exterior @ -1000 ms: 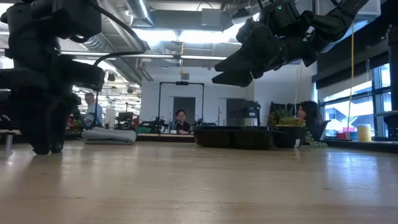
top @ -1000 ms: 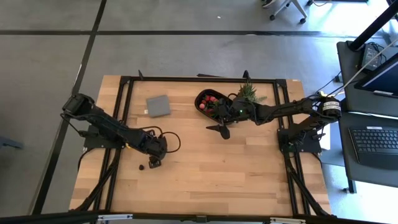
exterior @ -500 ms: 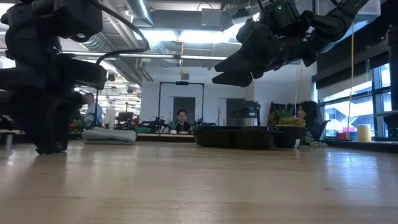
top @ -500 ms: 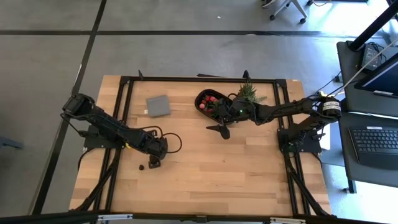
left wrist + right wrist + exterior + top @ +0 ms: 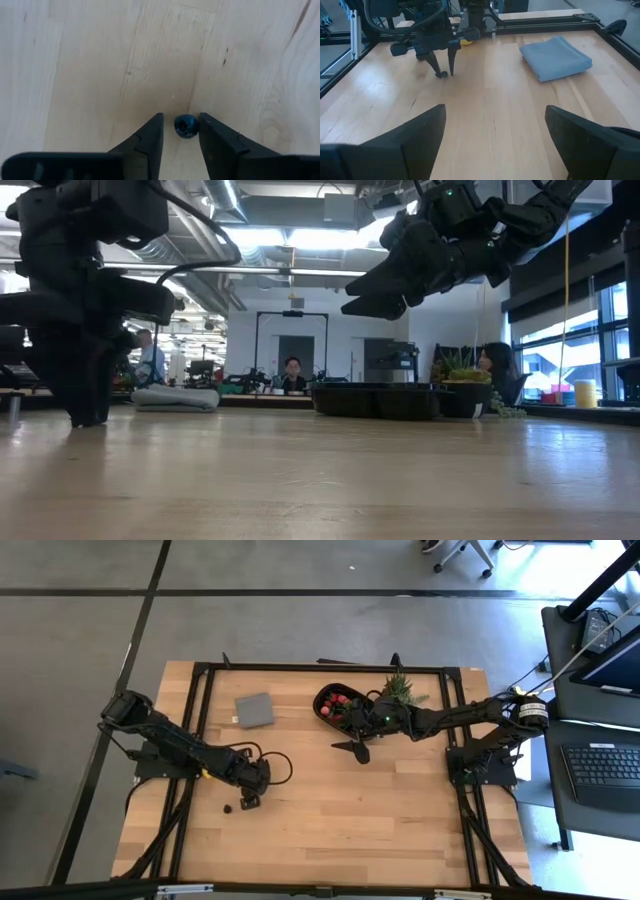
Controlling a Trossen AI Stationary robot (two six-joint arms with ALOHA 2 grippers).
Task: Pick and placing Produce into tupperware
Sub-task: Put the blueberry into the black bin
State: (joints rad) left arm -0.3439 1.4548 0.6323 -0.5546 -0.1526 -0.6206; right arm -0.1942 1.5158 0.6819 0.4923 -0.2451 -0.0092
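The left gripper (image 5: 181, 131) stands point-down on the wooden table (image 5: 380, 810), its fingers drawn in close on either side of a small dark blue berry (image 5: 185, 125), which sits squarely between the tips; whether they already pinch it cannot be told. The black tupperware (image 5: 335, 704) (already holding red fruit) lies well apart toward the far right. There the right gripper (image 5: 352, 747) hangs spread wide and empty, so the carry probably falls to the left arm.

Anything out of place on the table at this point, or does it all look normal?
Two strays: dark berries lie on bare wood near the table's front left, far from the black tray holding the red fruit. The left gripper is down around one, fingers nearly touching. The right gripper hangs open near the tray.
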